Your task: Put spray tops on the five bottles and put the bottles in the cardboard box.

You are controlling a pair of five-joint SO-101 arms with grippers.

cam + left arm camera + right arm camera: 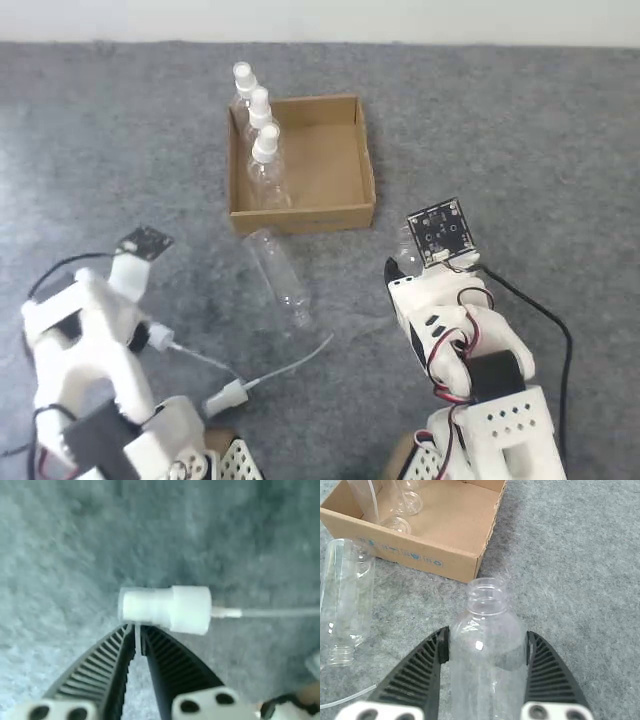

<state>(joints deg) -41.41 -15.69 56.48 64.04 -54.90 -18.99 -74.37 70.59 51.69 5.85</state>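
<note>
High view looks down on a grey, felt-like worktop (520, 120) with a shallow brown cardboard box (300, 216) toward its far side. Three clear plastic bottles already fitted with white spray tops (265, 150) stand in a row along one inner wall of the box. Just in front of the box, an uncapped clear plastic bottle lying on its side (280, 275) rests on the worktop. Nearer the arms lies a loose white spray top with a long thin tube (225, 398). The left end effector (137, 629) is closed to a narrow slit, its tips apparently just touching a white plastic spray top (167, 607) whose thin dip tube runs out sideways across the worktop. The right end effector (487, 642) is clenched around the body of an open-necked clear plastic bottle (487, 605), holding it near the box's front corner with the neck pointing away from the wrist. The step in hand appears to be capping the fourth bottle, with the fifth still lying on the worktop. The next move likely calls for opening the left gripper and grasping the spray top, then bringing the two arms together, threading the tube's tip into the open neck, then seating the top squarely. The tube looks thin and flexible, so it would need careful lining up before any pressing down.
</note>
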